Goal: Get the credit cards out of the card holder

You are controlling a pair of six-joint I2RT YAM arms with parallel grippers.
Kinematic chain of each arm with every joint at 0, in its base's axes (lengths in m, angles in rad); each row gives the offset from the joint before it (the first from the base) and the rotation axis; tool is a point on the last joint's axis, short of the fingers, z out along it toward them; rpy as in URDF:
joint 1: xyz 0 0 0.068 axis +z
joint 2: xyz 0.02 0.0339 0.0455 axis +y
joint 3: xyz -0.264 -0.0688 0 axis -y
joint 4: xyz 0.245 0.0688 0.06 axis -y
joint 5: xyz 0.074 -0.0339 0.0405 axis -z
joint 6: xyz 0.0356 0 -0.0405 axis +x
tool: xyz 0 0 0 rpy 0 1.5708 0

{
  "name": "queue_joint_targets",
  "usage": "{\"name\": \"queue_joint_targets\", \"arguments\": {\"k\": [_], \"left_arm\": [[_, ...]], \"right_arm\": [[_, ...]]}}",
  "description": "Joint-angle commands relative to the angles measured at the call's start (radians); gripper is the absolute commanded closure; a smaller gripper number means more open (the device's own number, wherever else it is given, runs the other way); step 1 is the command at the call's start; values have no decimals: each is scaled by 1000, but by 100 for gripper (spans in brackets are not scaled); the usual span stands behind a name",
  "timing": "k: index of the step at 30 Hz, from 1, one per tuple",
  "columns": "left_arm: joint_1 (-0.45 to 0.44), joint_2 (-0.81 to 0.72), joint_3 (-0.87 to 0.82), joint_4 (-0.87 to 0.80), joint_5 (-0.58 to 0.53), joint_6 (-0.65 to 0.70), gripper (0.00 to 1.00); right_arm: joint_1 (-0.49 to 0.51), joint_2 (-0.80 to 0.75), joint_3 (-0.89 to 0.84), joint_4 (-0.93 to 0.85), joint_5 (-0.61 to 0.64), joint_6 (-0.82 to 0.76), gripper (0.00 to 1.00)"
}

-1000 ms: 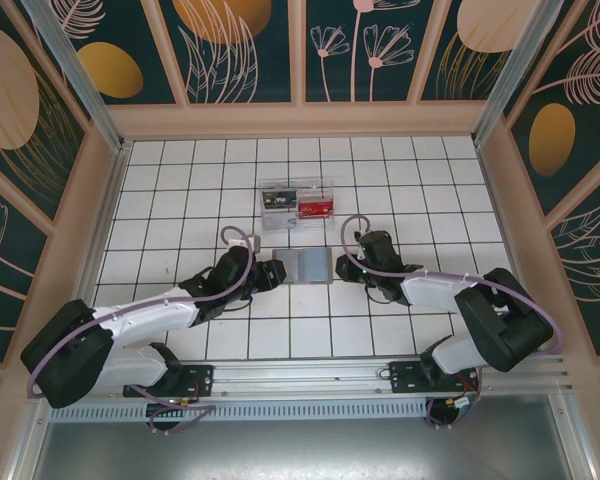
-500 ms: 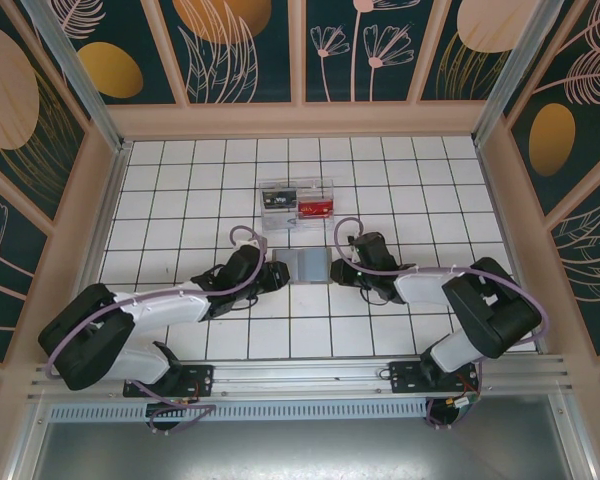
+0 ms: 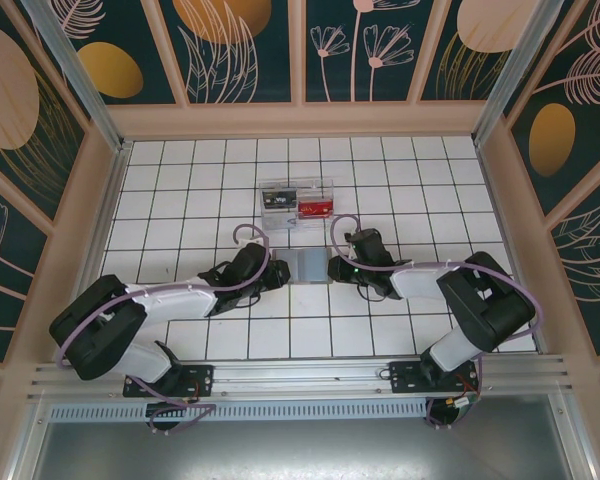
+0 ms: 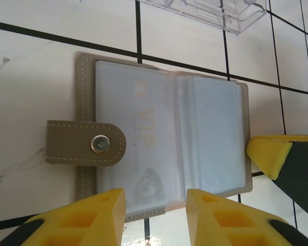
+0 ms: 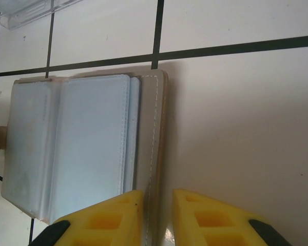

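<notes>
The holder [image 3: 307,266] lies open and flat near the middle of the table [image 3: 170,190], well away from every edge, with the tray [image 3: 297,202] just beyond it toward the far edge. The left claw [image 4: 156,215] has its jaws apart at the holder's near edge, by the panel that carries the tab [image 4: 84,143]. The right claw [image 5: 156,218] shows only a narrow gap with the holder's stitched right edge running into it. We cannot tell whether it pinches that edge.

We judge the holder light and limp at the fold, so it would slide on the smooth table unless one claw pins it. A card [image 4: 138,138] marked VIP sits under a cloudy sleeve [image 4: 210,138]. We expect it to be thin, stiff, slick and snug in its pocket. The best hold, we think, is the card's exposed end at the pocket's mouth, drawn straight out while the holder is pressed down. We cannot make out where that mouth lies.
</notes>
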Motion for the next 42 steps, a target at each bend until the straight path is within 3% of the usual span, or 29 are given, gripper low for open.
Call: {"name": "queue_joint_targets", "arguments": {"k": [1,28,42], "left_arm": [[-6,25,26,-32,-38,4,63],[-7,134,101,-126,-86,12,65],[-7,142,99,-28,18,37,66]], "right_arm": [[16,28,25,-5,4,-17,77],[27,64,47,-16,0,-24,82],[33,89,60,-16,-19,-28,85]]}}
